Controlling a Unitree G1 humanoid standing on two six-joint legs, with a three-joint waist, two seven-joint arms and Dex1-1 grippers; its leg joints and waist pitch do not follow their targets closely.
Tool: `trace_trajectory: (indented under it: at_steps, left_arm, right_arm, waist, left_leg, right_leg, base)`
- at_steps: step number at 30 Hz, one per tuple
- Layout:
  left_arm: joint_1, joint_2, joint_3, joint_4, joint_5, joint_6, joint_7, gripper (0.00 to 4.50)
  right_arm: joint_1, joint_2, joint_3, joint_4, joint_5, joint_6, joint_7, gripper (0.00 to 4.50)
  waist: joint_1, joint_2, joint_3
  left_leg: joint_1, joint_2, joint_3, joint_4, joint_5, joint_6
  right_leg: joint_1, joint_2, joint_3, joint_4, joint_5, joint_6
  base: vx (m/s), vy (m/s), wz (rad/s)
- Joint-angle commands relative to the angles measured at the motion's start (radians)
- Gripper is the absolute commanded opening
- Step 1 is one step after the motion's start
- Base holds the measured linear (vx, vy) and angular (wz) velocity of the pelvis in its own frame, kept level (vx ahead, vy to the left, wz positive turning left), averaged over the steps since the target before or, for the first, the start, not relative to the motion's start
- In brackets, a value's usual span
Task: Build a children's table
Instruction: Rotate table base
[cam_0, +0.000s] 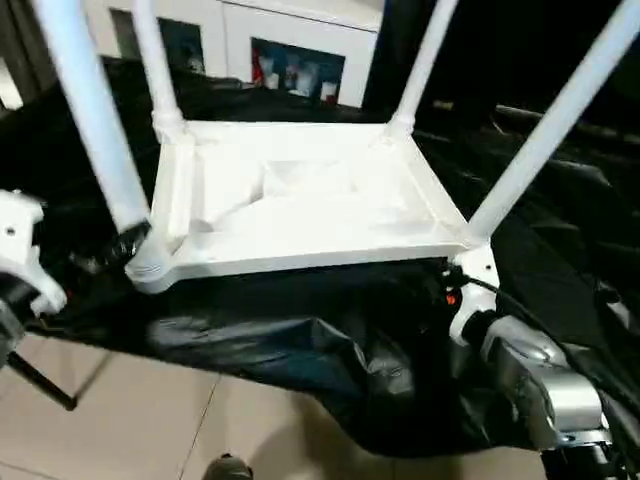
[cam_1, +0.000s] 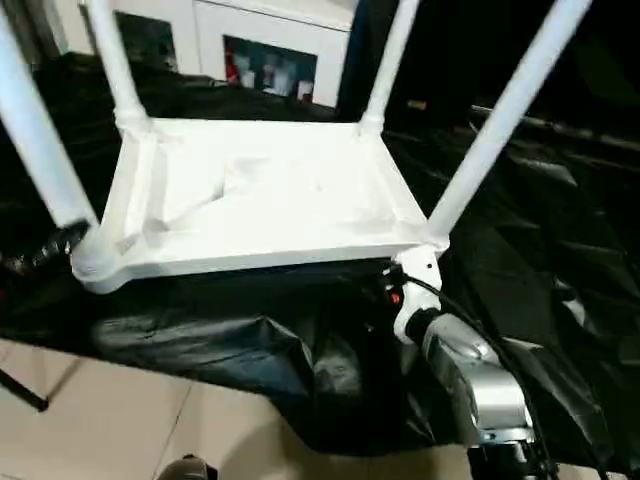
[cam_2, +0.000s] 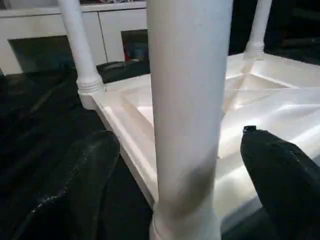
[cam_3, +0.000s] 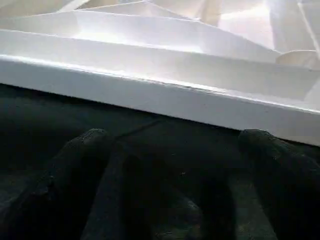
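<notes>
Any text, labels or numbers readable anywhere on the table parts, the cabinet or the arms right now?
None readable.
Tabletop and legs: plain white, no markings.
Colourful items in the white cabinet's opening: too blurred to read any print.
Right arm: a small orange-red spot, no legible label.

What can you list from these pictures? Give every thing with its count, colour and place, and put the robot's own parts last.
tabletop: one, white, upside down on the black sheet
legs: four, white, standing up from the tabletop's corners
black sheet: one, under the tabletop, hanging over the edge
cabinet: one, white, behind
floor: beige tiles, below
left gripper: open, fingers either side of the near left leg
right gripper: open, before the tabletop's edge
</notes>
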Motion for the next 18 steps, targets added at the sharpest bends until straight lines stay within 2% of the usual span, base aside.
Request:
trace_trajectory:
  at_steps: [1,3,4,6,7,8,9,10,11,12,13,15,16,17,18]
  left_arm:
    - [-0.017,-0.009,-0.035,0.013,0.019,-0.004,0.022,4.5]
    - [-0.037,-0.02,-0.048,0.031,0.018,-0.021,0.021,4.5]
    - [-0.056,-0.034,-0.055,0.046,0.009,-0.036,0.013,4.5]
    - [-0.073,-0.045,-0.061,0.061,-0.005,-0.046,0.003,4.5]
    - [-0.106,-0.075,-0.073,0.061,-0.069,-0.04,-0.044,4.5]
    - [-0.111,-0.08,-0.075,0.058,-0.082,-0.035,-0.053,4.5]
    - [-0.136,-0.114,-0.097,0.002,-0.199,0.015,-0.124,4.5]
    - [-0.143,-0.125,-0.104,-0.028,-0.253,0.048,-0.147,4.5]
    - [-0.148,-0.139,-0.113,-0.067,-0.317,0.085,-0.161,4.5]
    - [-0.156,-0.167,-0.142,-0.141,-0.417,0.137,-0.175,4.5]
    - [-0.16,-0.179,-0.163,-0.17,-0.449,0.151,-0.181,4.5]
    - [-0.168,-0.194,-0.208,-0.208,-0.488,0.171,-0.196,4.5]
    - [-0.172,-0.197,-0.224,-0.216,-0.496,0.176,-0.203,4.5]
    - [-0.172,-0.197,-0.224,-0.216,-0.496,0.176,-0.203,4.5]
    - [-0.196,-0.223,-0.278,-0.226,-0.498,0.18,-0.214,4.5]
  right_arm:
    - [-0.015,0.001,-0.003,0.006,-0.015,-0.014,-0.012,4.45]
    - [-0.022,0.003,-0.002,0.016,-0.015,-0.017,-0.013,4.45]
    - [-0.031,0.003,0.0,0.034,-0.018,-0.022,-0.011,4.45]
    - [-0.04,0.003,0.003,0.051,-0.02,-0.027,-0.009,4.45]
    - [-0.065,0.0,0.011,0.093,-0.036,-0.023,-0.014,4.45]
    - [-0.07,0.0,0.012,0.1,-0.04,-0.022,-0.017,4.45]
    - [-0.112,-0.004,0.015,0.171,-0.077,-0.004,-0.056,4.45]
    - [-0.129,-0.005,0.013,0.202,-0.088,-0.001,-0.071,4.45]
    - [-0.147,-0.004,0.005,0.235,-0.096,0.003,-0.088,4.45]
    - [-0.182,-0.005,-0.009,0.304,-0.108,0.014,-0.116,4.45]
    - [-0.198,-0.009,-0.009,0.337,-0.117,0.014,-0.124,4.45]
    - [-0.226,-0.014,-0.002,0.391,-0.13,0.007,-0.13,4.45]
    - [-0.234,-0.016,0.001,0.407,-0.133,0.002,-0.129,4.45]
    - [-0.234,-0.016,0.001,0.407,-0.133,0.002,-0.129,4.45]
    - [-0.264,-0.014,0.009,0.457,-0.141,-0.009,-0.127,4.45]
  waist:
    - [-0.001,0.03,-0.071]
    - [-0.002,0.028,-0.072]
    - [-0.004,0.019,-0.072]
    - [-0.003,0.015,-0.072]
    - [-0.002,0.021,-0.071]
    - [-0.003,0.016,-0.073]
    - [-0.004,0.013,-0.073]
    - [-0.002,0.015,-0.075]
    - [0.001,0.009,-0.075]
    - [0.003,0.006,-0.076]
    - [0.009,0.008,-0.077]
    - [0.016,-0.001,-0.078]
    - [0.017,-0.007,-0.079]
    - [0.017,-0.007,-0.079]
    - [0.012,-0.02,-0.081]
  left_leg:
    - [0.014,0.018,-0.004,-0.071,-0.152,-0.035]
    - [0.016,0.019,-0.003,-0.071,-0.152,-0.035]
    - [0.016,0.019,-0.002,-0.073,-0.163,-0.037]
    - [0.018,0.02,-0.001,-0.072,-0.162,-0.037]
    - [0.019,0.02,-0.001,-0.073,-0.169,-0.042]
    - [0.02,0.019,0.0,-0.073,-0.173,-0.048]
    - [0.022,0.019,0.002,-0.073,-0.177,-0.057]
    - [0.026,0.018,0.004,-0.071,-0.185,-0.069]
    - [0.026,0.019,0.007,-0.069,-0.185,-0.074]
    - [0.026,0.019,0.008,-0.069,-0.186,-0.079]
    - [0.027,0.019,0.01,-0.067,-0.185,-0.082]
    - [0.024,0.018,0.014,-0.065,-0.168,-0.075]
    - [0.017,0.016,0.014,-0.065,-0.135,-0.067]
    - [0.017,0.016,0.014,-0.065,-0.135,-0.067]
    - [0.012,0.014,0.014,-0.064,-0.112,-0.063]
  right_leg:
    - [0.032,-0.071,0.041,-0.07,0.043,-0.163]
    - [0.031,-0.071,0.041,-0.07,0.035,-0.168]
    - [0.032,-0.071,0.041,-0.072,0.017,-0.168]
    - [0.031,-0.072,0.041,-0.073,0.004,-0.168]
    - [0.028,-0.074,0.042,-0.072,-0.01,-0.166]
    - [0.029,-0.075,0.041,-0.071,-0.022,-0.168]
    - [0.026,-0.076,0.041,-0.071,-0.034,-0.173]
    - [0.021,-0.073,0.04,-0.072,-0.039,-0.179]
    - [0.02,-0.072,0.041,-0.067,-0.026,-0.181]
    - [0.021,-0.073,0.039,-0.064,-0.022,-0.184]
    - [0.019,-0.071,0.039,-0.064,-0.008,-0.186]
    - [0.023,-0.069,0.04,-0.062,0.018,-0.173]
    - [0.03,-0.068,0.041,-0.062,0.031,-0.15]
    - [0.03,-0.068,0.041,-0.062,0.031,-0.15]
    - [0.036,-0.069,0.042,-0.064,0.014,-0.122]
  base:
    - [0.0,0.0,0.0]
    - [0.0,0.0,0.0]
    - [0.0,0.0,0.0]
    - [0.0,0.0,0.0]
    - [0.0,0.0,0.0]
    - [0.0,0.0,0.0]
    - [0.0,0.0,0.0]
    - [0.0,0.0,0.0]
    - [0.0,0.0,0.0]
    - [0.0,0.0,0.0]
    - [0.0,0.0,0.0]
    - [0.0,0.0,0.0]
    - [0.0,0.0,0.0]
    - [0.0,0.0,0.0]
    - [0.0,0.0,0.0]
